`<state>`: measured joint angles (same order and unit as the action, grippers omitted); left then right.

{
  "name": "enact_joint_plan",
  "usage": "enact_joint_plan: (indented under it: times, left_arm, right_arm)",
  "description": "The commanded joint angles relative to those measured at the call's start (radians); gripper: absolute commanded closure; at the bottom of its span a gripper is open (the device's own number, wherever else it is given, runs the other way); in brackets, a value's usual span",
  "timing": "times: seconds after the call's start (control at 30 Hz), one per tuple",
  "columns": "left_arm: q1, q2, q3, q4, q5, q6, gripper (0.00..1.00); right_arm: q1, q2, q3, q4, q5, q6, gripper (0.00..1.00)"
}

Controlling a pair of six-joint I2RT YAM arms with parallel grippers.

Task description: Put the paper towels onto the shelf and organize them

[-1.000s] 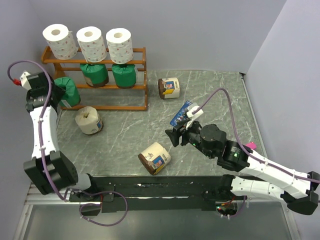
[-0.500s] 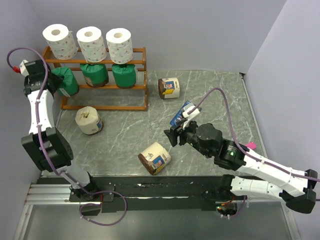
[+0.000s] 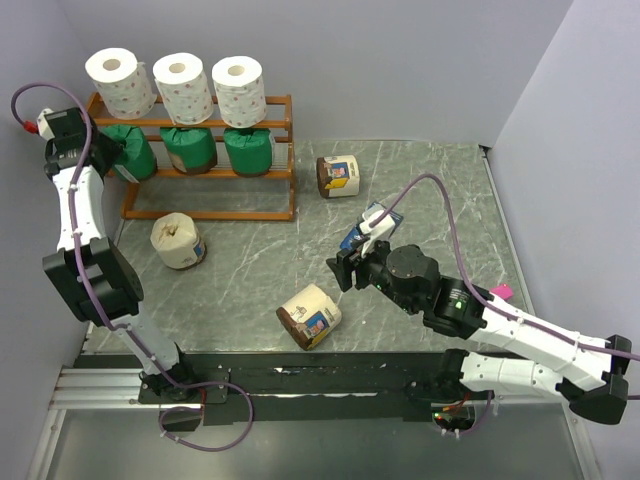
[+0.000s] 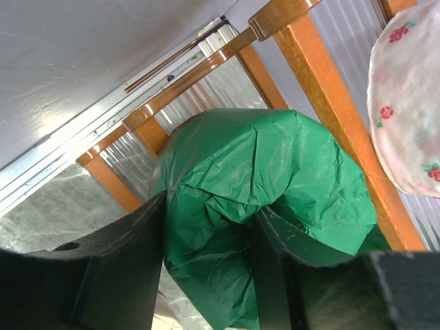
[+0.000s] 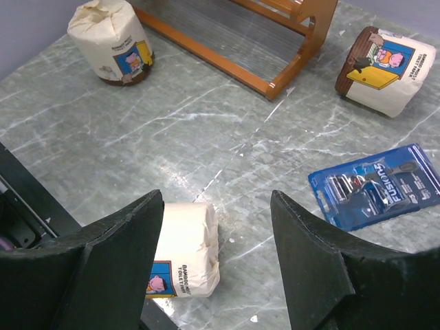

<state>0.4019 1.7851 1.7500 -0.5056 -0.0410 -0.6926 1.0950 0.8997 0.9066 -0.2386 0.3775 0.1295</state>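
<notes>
The left gripper [image 4: 210, 227] was clamped on a green roll [image 4: 275, 172] at the left end of the middle tier of the shelf [image 4: 330, 89]. The right gripper [image 5: 216, 203] hung with its jaws apart near a cream roll [image 5: 185, 251] lying on the table [image 5: 206, 137].

A grey-green marble-patterned table [image 3: 250, 270] fills the middle of the top view, with pale lavender-grey walls [image 3: 400, 70] closing it in at 12, 3 and 9 o'clock. Just right of the table's middle, toward 3 o'clock, lies a blue blister pack of razor cartridges [image 3: 351, 240], partly covered from above. The right wrist view shows it whole [image 5: 381, 185]: flat on the marble [image 5: 206, 137], its long side running from 8 to 2 o'clock, label side up. A small pink item [image 3: 502, 291] sits at about 4 o'clock, close to the right-hand wall, too small to make out. At 6 o'clock a black strip [image 3: 300, 365] borders the table's near edge.
</notes>
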Motion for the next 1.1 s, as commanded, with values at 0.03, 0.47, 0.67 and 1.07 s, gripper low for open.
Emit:
enact_joint_plan:
  times: [0.03,0.47,0.67,1.07]
  left_arm:
    - [0.000,-0.009,0.055,0.065,0.030,-0.002,0.45]
    - [0.000,-0.006,0.069,0.096,0.070,-0.013,0.38]
    - [0.000,-0.019,0.069,0.102,0.078,-0.009,0.34]
    - [0.006,-0.133,0.016,0.095,0.055,0.004,0.28]
  right_arm:
    - [-0.001,0.019,0.069,0.025,0.029,-0.021,0.29]
    - [-0.001,0.022,0.080,0.030,0.034,-0.025,0.29]
    - [0.000,0.025,0.078,0.032,0.028,-0.022,0.29]
    - [-0.001,0.013,0.084,0.010,0.026,-0.013,0.29]
